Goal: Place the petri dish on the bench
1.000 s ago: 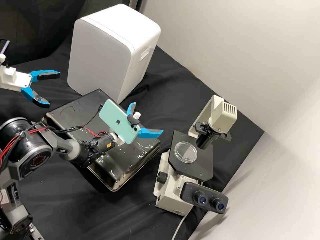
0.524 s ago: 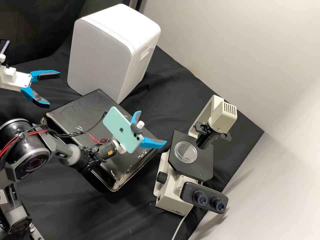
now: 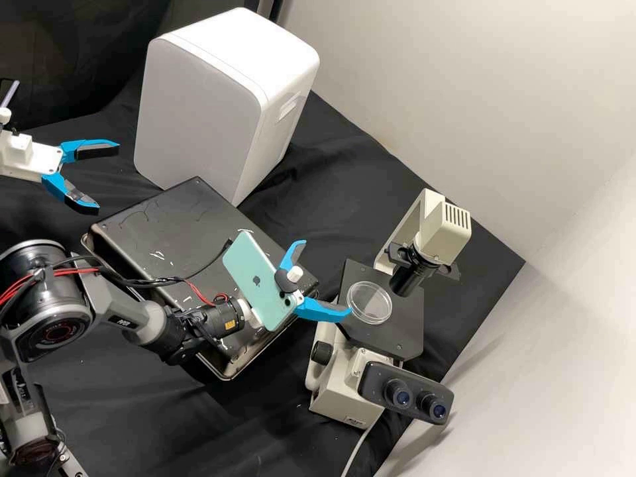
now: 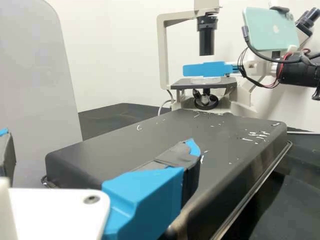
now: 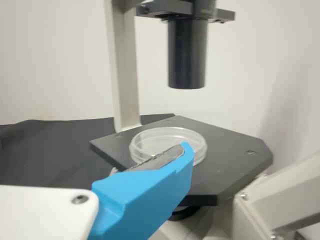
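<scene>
Petri dish (image 3: 370, 302): shallow round dish of clear plastic with a low straight wall; it lies flat on the microscope stage (image 3: 399, 333), directly beneath the black cylindrical lens barrel (image 5: 187, 50).
Stage: flat matte black plate with cut corners, carried on the cream microscope body (image 3: 338, 391).
Right gripper (image 3: 326, 277): its two curved blue fingers stand wide apart. The lower fingertip sits at the dish's near rim, and the upper finger is raised well clear of the stage. Whether the lower tip touches the dish cannot be told. A glossy mint-green phone (image 3: 258, 281) is mounted on the wrist behind it.
Left gripper (image 3: 106, 175): fingers apart, each with a dark pad on its inner face. It hangs over the bench at the far left, well apart from the microscope.
Black tray (image 4: 200, 140): upturned matte metal tray with rounded corners, its top scuffed with pale flecks; its shiny rim is at the bottom.
White box (image 3: 225, 93): smooth upright casing with rounded edges, just behind the tray.
Bench (image 3: 344, 172): covered in creased black cloth.
</scene>
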